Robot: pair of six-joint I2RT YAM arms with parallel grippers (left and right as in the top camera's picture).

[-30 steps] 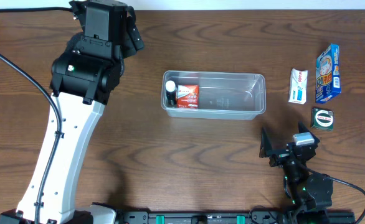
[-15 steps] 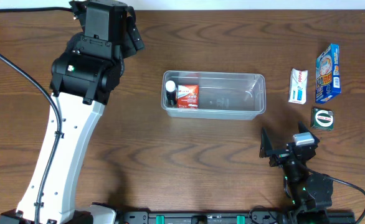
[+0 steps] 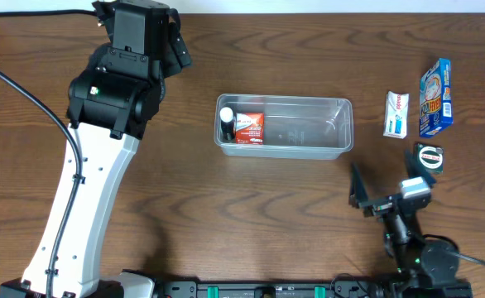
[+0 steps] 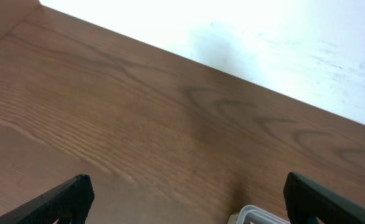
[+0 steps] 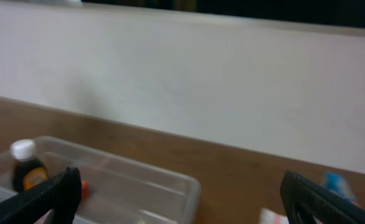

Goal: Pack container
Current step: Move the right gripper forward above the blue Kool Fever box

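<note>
The clear container (image 3: 325,124) lies at the table's middle and holds a small dark bottle with a white cap (image 3: 227,124) and a red box (image 3: 248,127) at its left end. My left gripper (image 3: 173,45) is open and empty, up at the far left; the left wrist view shows its jaws (image 4: 189,205) over bare wood with a corner of the container (image 4: 257,216). My right gripper (image 3: 391,180) is open and empty, in front of the container's right end. The right wrist view shows its jaws (image 5: 182,199), the container (image 5: 139,186) and the bottle (image 5: 25,167).
To the right of the container lie a white box (image 3: 396,113), a blue box (image 3: 434,98) and a small green box (image 3: 429,154) close to my right gripper. The white wall runs along the table's far edge. The left arm's white link crosses the left side.
My right gripper has shifted a little to the right and turned, closer to the small green box. The left arm and the container have not moved.
</note>
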